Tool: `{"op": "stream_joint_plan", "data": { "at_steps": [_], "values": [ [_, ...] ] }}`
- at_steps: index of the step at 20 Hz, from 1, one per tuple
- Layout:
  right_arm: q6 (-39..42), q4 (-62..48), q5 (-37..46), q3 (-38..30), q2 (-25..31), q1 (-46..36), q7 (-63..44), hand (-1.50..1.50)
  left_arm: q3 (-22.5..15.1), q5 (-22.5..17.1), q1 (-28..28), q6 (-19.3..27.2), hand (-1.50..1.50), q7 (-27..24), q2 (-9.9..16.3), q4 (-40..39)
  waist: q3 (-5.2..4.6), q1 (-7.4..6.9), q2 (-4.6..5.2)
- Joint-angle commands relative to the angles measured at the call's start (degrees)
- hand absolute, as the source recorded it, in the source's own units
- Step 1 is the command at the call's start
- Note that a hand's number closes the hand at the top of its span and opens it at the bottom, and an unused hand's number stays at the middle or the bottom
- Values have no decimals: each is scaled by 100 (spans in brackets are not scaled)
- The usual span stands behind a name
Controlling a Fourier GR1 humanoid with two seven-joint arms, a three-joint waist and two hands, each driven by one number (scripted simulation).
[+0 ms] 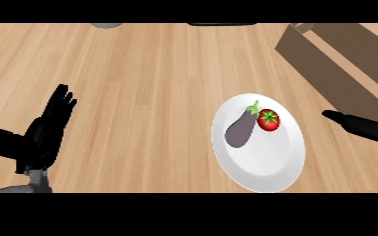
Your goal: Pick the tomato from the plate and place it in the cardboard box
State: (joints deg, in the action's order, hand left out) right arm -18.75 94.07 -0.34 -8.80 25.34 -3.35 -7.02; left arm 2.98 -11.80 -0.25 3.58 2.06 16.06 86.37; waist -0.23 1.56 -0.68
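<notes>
Red tomato (pixel 269 120), round, with a green star-shaped calyx on top; it is seen lying on the white plate (pixel 262 172), in the plate's upper part, and is not held by either hand. It is placed to the left of the right hand (pixel 353 121) and apart from it, with the plate's right rim between the two.

Purple eggplant (pixel 240 130), with a green stem end pointing up toward the far side of the counter; it is laid on the same plate, just beside the tomato on the side away from the right hand, its stem end close against the tomato or touching it.

White plate, oval in appearance, set on the counter; its right rim is near the right hand's tip.

Right hand, black, entering from the right edge of the view; only a tapering dark tip is shown, pointed toward the plate. Whether its fingers are spread or curled cannot be told. Nothing is seen in its hold.

Cardboard box (pixel 336 55), brown, with an open flap at its top; it is placed beyond the right hand, toward the far side of the counter, well apart from the tomato.

Left hand (pixel 50 125), black, shown at the left of the view, well apart from the plate; its fingers are held straight and pointing up, released, with nothing held.

Wooden counter (pixel 148 80), light, with a straight grain
</notes>
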Motion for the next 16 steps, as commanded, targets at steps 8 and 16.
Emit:
{"op": "stream_joint_plan", "data": {
  "at_steps": [8,16],
  "values": [
    [-679,2125,2274,1143,-138,1197,-585,-150,189,-522,60,-313,0,841,226,650,6,-143,48],
    [1260,1992,3469,1719,969,827,-3433,-150,-29,-451,-127,-254,0,1055,118,618,-23,-297,92]
  ]
}}
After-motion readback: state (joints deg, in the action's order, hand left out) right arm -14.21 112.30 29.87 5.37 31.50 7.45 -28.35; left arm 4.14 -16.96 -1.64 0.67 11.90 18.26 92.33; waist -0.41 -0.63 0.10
